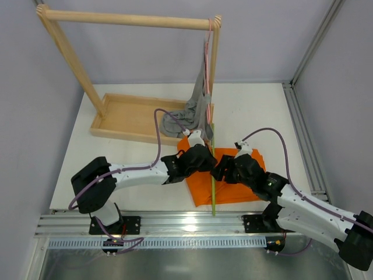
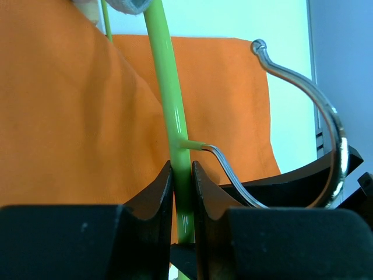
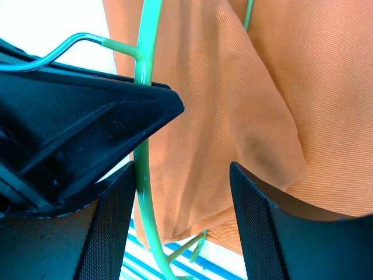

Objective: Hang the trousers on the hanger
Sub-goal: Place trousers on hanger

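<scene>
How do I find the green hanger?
Find the tall wooden clothes rack at the back, then the big bright orange cloth trousers before it. The thin lime-green hanger with a metal hook runs across them; the other hanger is pink and hangs up.

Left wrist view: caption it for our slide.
Left gripper shut on the lime-green hanger beside its metal hook, orange trousers behind.

no readable text, labels or signs
</scene>
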Controlling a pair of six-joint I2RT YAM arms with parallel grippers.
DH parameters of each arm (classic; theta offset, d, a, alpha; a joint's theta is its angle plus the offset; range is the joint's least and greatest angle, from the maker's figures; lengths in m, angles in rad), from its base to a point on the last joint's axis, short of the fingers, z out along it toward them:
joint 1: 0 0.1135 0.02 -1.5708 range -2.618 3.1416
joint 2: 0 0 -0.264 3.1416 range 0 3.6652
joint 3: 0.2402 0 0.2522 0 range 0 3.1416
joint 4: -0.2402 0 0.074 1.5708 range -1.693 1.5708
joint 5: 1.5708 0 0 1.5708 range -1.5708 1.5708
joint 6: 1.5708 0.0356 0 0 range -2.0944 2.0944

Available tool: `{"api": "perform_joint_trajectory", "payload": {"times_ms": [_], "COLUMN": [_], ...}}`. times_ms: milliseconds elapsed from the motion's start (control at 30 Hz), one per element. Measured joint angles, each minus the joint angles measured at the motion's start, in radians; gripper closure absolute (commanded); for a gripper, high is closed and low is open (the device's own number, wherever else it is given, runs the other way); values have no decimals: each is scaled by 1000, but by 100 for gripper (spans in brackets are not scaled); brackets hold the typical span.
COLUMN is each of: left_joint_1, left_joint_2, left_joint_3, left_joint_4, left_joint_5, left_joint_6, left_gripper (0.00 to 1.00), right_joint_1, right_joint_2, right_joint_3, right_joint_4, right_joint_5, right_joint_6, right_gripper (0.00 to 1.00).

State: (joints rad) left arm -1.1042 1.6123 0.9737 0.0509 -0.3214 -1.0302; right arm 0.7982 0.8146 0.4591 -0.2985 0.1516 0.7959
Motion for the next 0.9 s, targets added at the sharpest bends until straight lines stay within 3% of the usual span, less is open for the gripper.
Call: {"api": "perform_joint_trajectory", "payload": {"times_ms": [200, 333, 467, 600, 733, 900], "left_joint_1": [-21, -21, -21, -21, -21, -21], "left_joint_2": [-5, -13, -13, -13, -13, -13], "left_joint_3": [1, 0, 4, 7, 8, 11], "left_joint_4": [23, -13, -28, -35, -37, -41], "left_joint_5": [11, 10, 8, 8, 8, 7], "left_joint_6": [-9, -9, -9, -10, -10, -13], "left_gripper": [100, 100, 100, 100, 100, 100], "right_joint_1": [-14, -47, -52, -86, -198, -227], "right_joint_2": [-187, -244, -191, -133, -30, 121], "right_joint_3": [-48, -27, 13, 28, 26, 23], "right_joint_4": [-57, -164, -258, -245, -140, -8], "right_joint_5": [7, 125, 217, 222, 116, -34], "right_joint_6": [1, 3, 2, -31, -98, -161], "right_gripper": [34, 32, 30, 30, 30, 30]}}
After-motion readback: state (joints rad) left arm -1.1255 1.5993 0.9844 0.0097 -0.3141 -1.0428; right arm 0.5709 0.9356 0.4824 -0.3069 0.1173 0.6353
